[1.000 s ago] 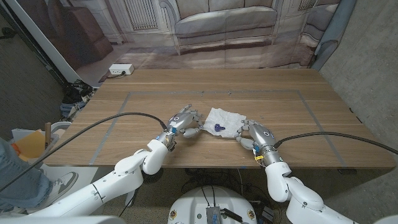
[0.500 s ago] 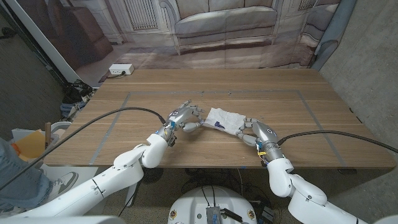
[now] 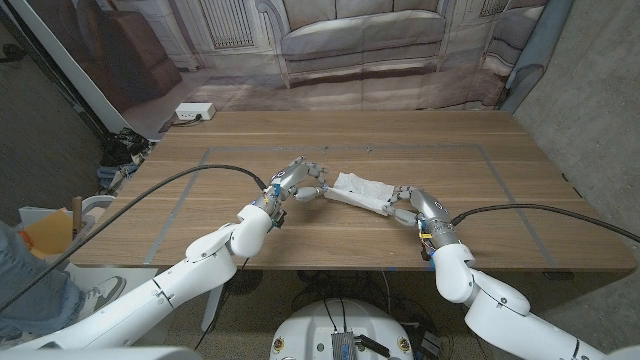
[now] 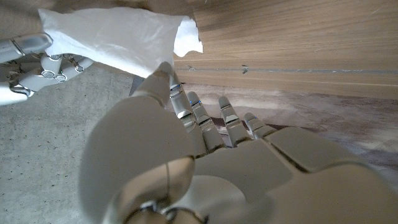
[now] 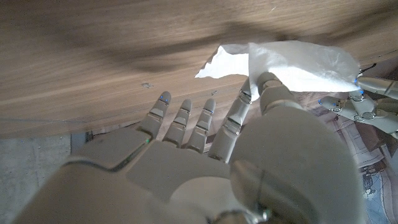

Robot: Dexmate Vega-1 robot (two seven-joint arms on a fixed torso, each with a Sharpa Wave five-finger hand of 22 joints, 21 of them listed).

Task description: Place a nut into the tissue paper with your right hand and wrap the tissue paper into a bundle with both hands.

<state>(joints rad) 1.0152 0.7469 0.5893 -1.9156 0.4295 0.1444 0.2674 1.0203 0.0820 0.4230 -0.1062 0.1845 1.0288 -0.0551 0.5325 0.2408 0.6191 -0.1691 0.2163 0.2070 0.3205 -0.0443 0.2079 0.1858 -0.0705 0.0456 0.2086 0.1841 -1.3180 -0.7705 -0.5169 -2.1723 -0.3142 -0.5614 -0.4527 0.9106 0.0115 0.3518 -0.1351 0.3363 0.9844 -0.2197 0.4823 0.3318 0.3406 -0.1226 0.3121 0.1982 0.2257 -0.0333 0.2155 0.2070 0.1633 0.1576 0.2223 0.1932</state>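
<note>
Since a second earlier both hands — left hand (image 3: 298,181), right hand (image 3: 414,207) — had folded the tissue (image 3: 362,191) over the nut, fingers pinching its ends — bundling well underway.

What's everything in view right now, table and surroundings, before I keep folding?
Tissue paper: one, white, folded over at the table's middle, between the two hands.
Nut: not visible now; cannot tell whether it lies under the fold.
Table: one, wooden, with a taped rectangle outline.
Power strip: one, white, on the table's far left corner.
Backdrop: one, printed with a sofa, behind the table.
Person: a leg and a shoe, at the head view's lower left edge.
Left hand: holds the tissue's left end.
Right hand: holds the tissue's right end.
</note>
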